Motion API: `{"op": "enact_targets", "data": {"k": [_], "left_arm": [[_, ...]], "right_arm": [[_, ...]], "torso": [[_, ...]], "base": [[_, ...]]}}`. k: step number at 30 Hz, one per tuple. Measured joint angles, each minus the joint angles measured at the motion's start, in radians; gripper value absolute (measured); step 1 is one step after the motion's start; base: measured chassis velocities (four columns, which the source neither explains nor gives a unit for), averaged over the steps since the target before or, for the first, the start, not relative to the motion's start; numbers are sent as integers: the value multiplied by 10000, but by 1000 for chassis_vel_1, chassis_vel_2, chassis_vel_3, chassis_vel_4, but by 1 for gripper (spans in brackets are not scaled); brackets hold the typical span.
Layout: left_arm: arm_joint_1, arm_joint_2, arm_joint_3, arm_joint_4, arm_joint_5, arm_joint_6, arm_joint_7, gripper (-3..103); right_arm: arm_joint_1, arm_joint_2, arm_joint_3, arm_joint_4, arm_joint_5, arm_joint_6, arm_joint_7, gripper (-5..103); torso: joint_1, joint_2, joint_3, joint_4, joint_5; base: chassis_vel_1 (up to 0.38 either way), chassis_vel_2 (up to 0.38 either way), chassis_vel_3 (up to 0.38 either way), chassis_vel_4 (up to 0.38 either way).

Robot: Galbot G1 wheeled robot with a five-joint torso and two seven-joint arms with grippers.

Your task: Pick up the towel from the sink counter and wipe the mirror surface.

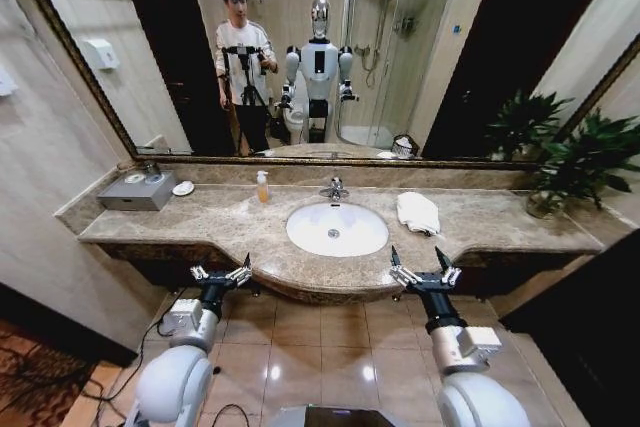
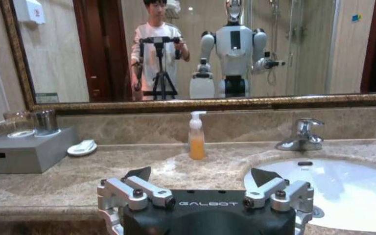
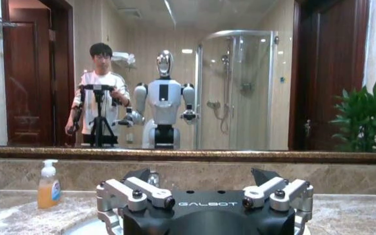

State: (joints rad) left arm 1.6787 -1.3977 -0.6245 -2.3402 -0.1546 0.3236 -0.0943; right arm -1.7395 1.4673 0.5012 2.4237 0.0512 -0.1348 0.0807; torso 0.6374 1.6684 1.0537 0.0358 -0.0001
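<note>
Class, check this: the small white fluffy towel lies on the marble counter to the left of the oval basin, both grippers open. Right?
Not quite. The head view shows the small white fluffy towel on the marble counter right of the oval basin. Left gripper and right gripper are open.

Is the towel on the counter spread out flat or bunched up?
Bunched: the towel sits as a thick folded wad on the sink counter, beside the basin.

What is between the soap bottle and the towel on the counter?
In the head view, the chrome tap and the white basin lie between the soap bottle and the towel.
</note>
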Motion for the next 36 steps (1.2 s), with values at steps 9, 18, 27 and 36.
{"op": "enact_targets", "data": {"k": [9,18,27,36], "left_arm": [[0,0,0,0,0,0,0,100],[0,0,0,0,0,0,0,100],[1,0,0,0,0,0,0,100],[1,0,0,0,0,0,0,100]], "right_arm": [[32,-6,9,-120,45,383,33,100],[-56,0,28,-64,66,461,21,100],[-76,11,36,-91,91,513,18,100],[-100,-3,21,-66,130,627,11,100]], "torso": [[-1,0,0,1,0],[0,0,0,1,0],[0,0,0,1,0],[0,0,0,1,0]], "base": [[0,0,0,0],[0,0,0,0],[0,0,0,0],[0,0,0,0]]}}
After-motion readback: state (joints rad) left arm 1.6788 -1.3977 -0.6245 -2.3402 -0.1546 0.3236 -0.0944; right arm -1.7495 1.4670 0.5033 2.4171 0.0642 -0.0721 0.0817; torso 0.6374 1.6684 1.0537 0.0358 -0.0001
